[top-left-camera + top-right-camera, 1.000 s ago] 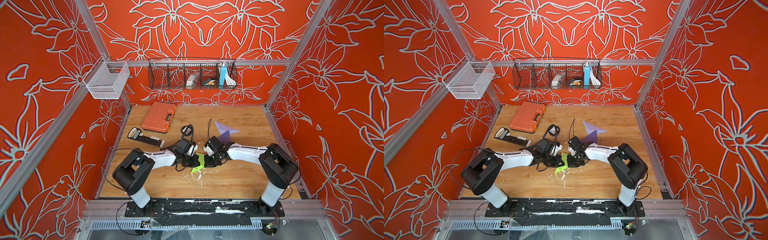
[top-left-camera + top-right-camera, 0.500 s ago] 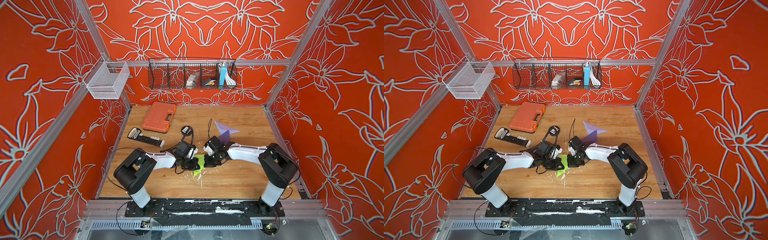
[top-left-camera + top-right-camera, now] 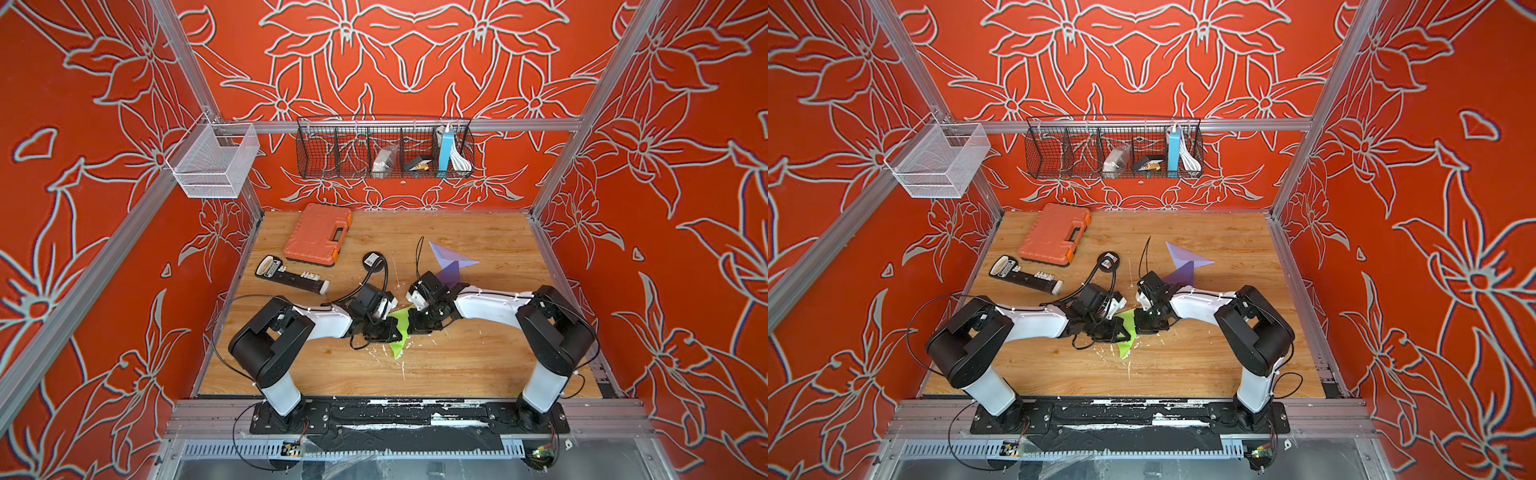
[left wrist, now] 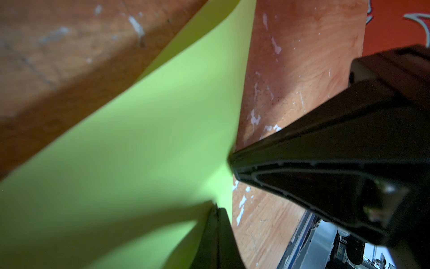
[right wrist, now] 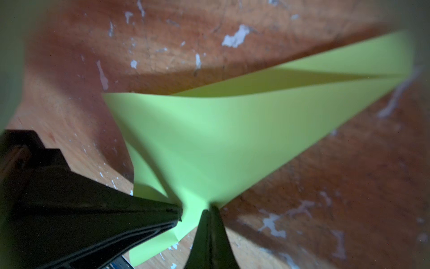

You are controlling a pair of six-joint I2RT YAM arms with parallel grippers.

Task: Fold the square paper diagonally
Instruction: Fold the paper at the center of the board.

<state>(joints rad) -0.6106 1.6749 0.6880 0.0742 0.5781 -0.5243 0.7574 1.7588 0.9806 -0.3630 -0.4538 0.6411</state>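
Green paper (image 3: 397,337) plain, bar label (image 3: 269,266) unreadable

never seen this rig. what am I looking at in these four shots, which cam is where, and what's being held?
These are two robot arms, left arm and right arm, bolted to the near edge of a wooden table in a red-walled booth. The two wide shots come from one stereo camera mounted above, so they look nearly alike. Each close-up comes from a camera on one arm's wrist, looking along its claw. On the table: a green paper in the middle, a folded purple paper behind it, an orange case and a black tool strip. A wire basket hangs on the back wall. The left claw and right claw are both shut on the green paper, which is folded over loosely, its layers gaping, not yet creased flat.
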